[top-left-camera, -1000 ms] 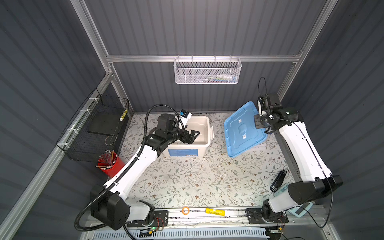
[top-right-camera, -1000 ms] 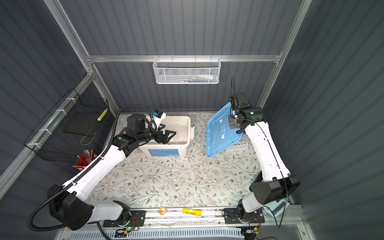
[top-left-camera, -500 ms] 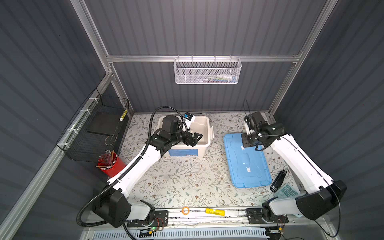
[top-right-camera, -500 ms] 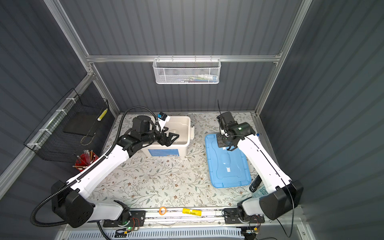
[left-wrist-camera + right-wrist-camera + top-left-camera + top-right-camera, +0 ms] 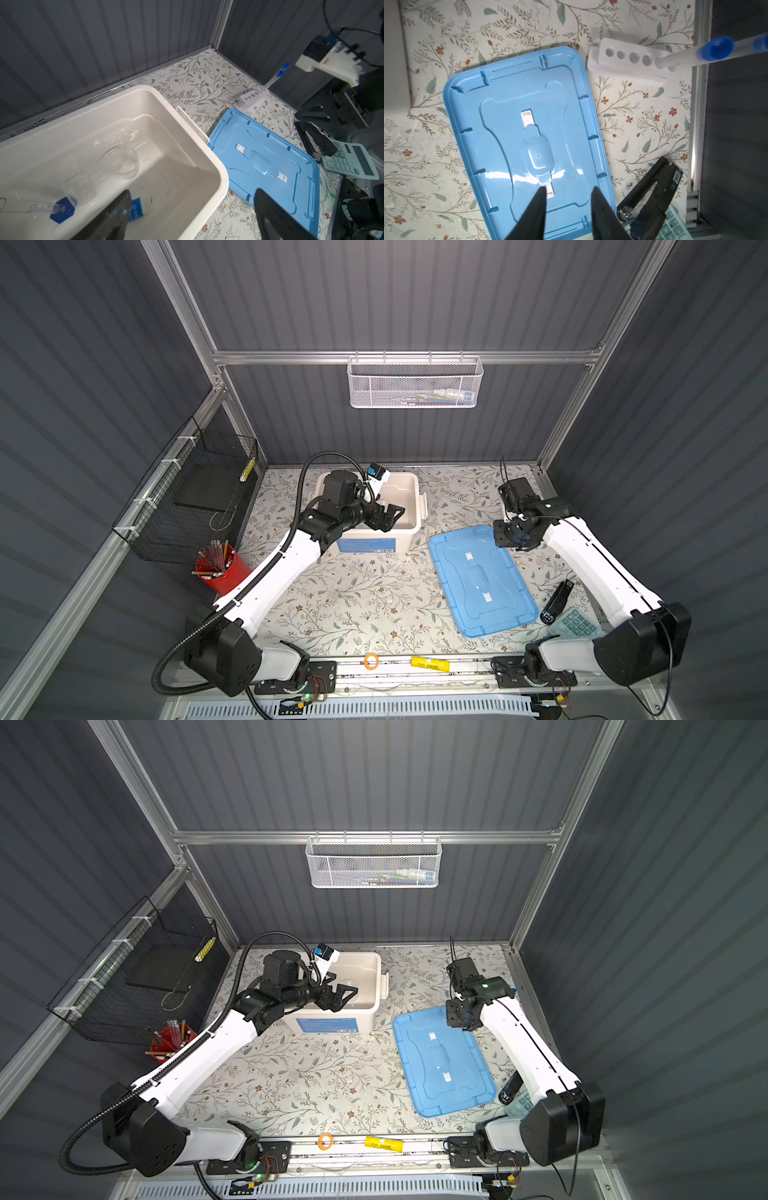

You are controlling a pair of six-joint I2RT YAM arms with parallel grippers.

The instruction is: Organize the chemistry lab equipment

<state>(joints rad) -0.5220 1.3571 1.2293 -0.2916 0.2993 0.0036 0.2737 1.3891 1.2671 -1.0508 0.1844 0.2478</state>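
Observation:
A white bin holds a clear beaker, another clear vessel, a cylinder lying on its side with a blue hexagonal base, and a white blue-labelled bottle partly hidden by a finger. My left gripper hangs open over the bin, holding nothing. The white holed rack stands near the right wall with blue-capped tubes leaning in it. My right gripper is open above the far end of the blue lid.
The blue lid lies flat, underside up, right of the bin. A black stapler and a pale blue calculator lie beside its near right corner. A red cup of sticks and a black wire basket are at the left.
The right arm swung the blue lid down from tilted at the back right to flat on the table, then opened and let it go. The left gripper shifted slightly over the bin.

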